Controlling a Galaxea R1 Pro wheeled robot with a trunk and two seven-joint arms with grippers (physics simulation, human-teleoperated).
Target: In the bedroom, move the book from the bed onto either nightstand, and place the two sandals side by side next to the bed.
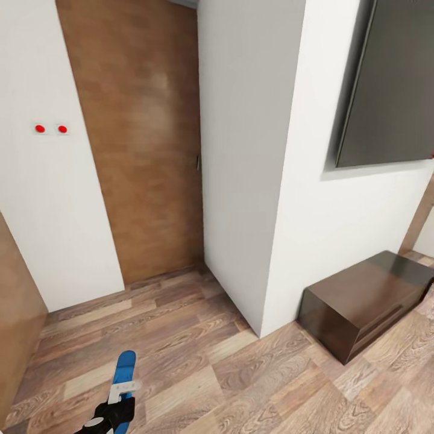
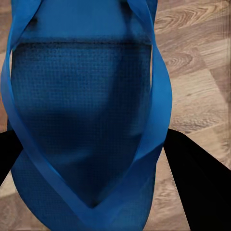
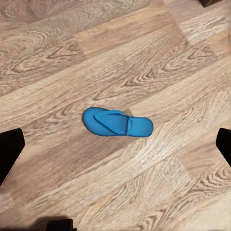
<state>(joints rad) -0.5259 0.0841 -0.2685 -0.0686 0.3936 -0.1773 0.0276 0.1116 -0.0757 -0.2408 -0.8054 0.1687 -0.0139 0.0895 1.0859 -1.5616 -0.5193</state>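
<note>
In a hallway corner of wood-plank floor [image 1: 199, 361], between a brown door [image 1: 144, 150] and a jutting white wall [image 1: 265, 150], the robot's left hand [image 1: 117, 405] is clamped on one blue sandal [image 1: 124, 374]. It holds the sandal clear of the floor at the near left, long axis pointing away from the robot toward the door. The left wrist camera looks straight down the sole [image 2: 82, 120], with the straps [image 2: 159, 106] meeting in a V near the dark fingers [image 2: 202, 183] on either side.

The second sandal [image 3: 118, 122] lies flat on bare planks beneath the right arm, strap side up. Its long axis runs crosswise between the right hand's dark fingertips [image 3: 9, 149], which stand wide apart at the picture's edges with nothing between them. By that view, the right hand is the nearer one for this sandal. A descent would probably want the wrist turned so the fingers close across the narrow width rather than along the length.

Open floor surrounds the lying sandal on every side shown, leaving ample room to come down. A low dark cabinet [image 1: 361, 301] sits against the wall at far right, well apart from the held sandal. Two red-dotted switches [image 1: 50, 128] mark the left wall.
</note>
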